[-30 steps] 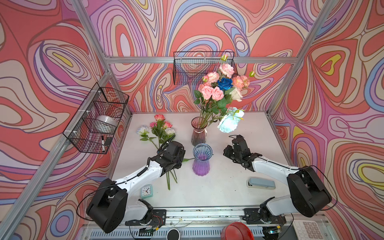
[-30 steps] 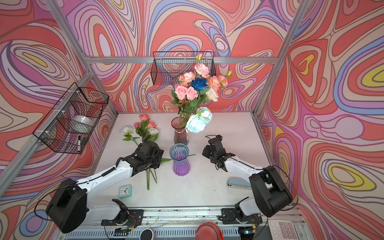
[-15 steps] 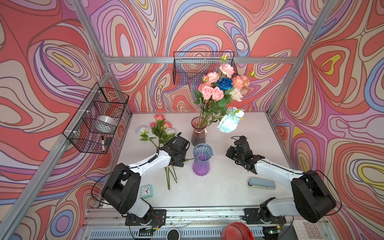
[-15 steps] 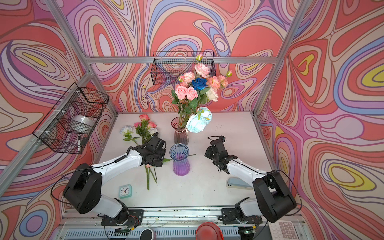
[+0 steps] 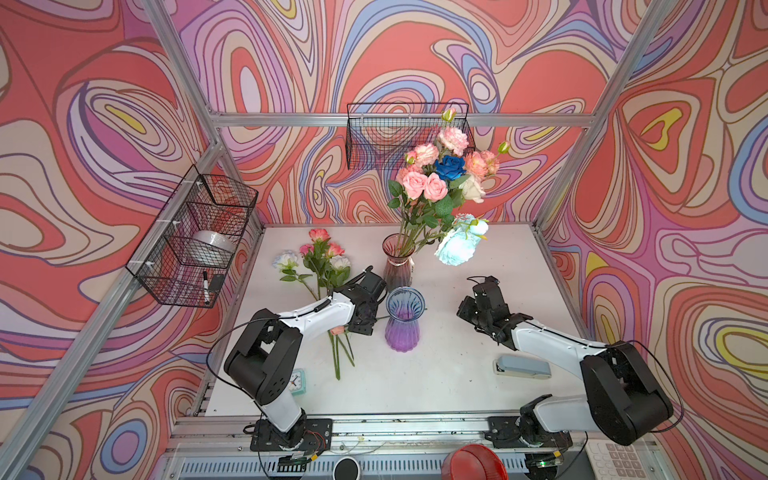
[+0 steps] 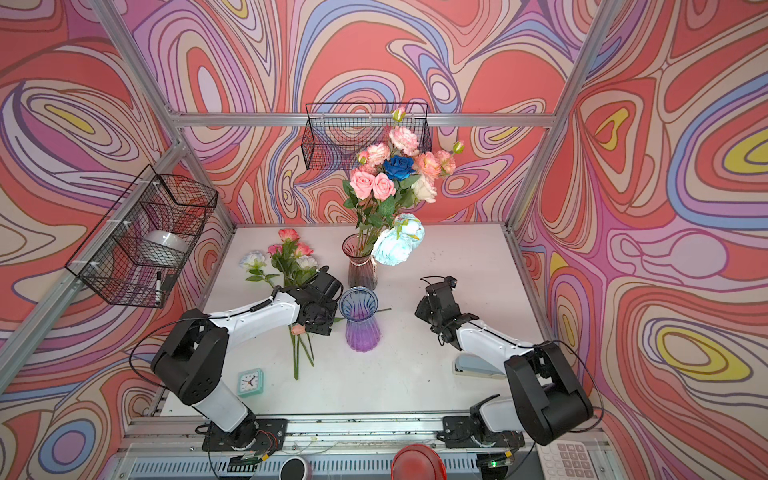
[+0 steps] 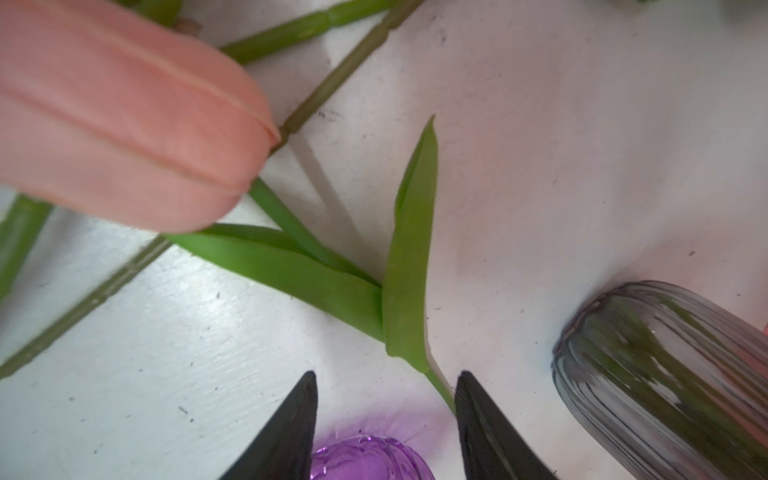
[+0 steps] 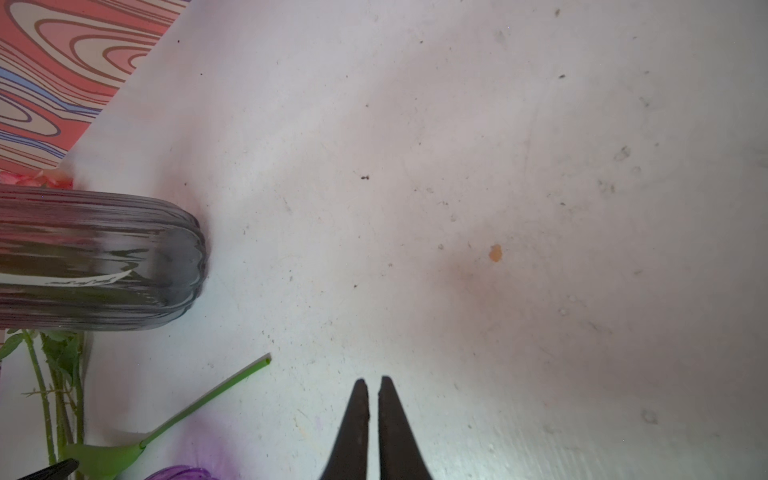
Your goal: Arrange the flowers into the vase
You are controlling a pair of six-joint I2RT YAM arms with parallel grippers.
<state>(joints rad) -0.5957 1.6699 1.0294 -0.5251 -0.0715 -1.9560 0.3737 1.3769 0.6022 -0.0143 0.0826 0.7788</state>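
A mauve glass vase (image 5: 398, 262) (image 6: 359, 266) at the back centre holds a bouquet of flowers (image 5: 440, 183) in pink, peach, white, pale blue and one deep blue. An empty purple vase (image 5: 403, 322) (image 6: 360, 322) stands in front of it. More flowers (image 5: 322, 259) lie on the table to the left. My left gripper (image 5: 365, 326) (image 7: 386, 376) is open, low beside the purple vase, over a pink bud (image 7: 124, 116) whose green stem (image 7: 440, 386) runs past one finger. My right gripper (image 5: 465, 309) (image 8: 374, 380) is shut and empty over bare table.
A grey stapler (image 5: 521, 368) lies front right and a small teal clock (image 5: 298, 381) front left. Wire baskets hang on the left wall (image 5: 195, 237) and the back wall (image 5: 407, 133). A cut stem end (image 8: 216, 395) pokes out past the purple vase.
My left arm has lowered its gripper over the pink bud's stem, with the jaws a little narrower. The right gripper has barely moved.
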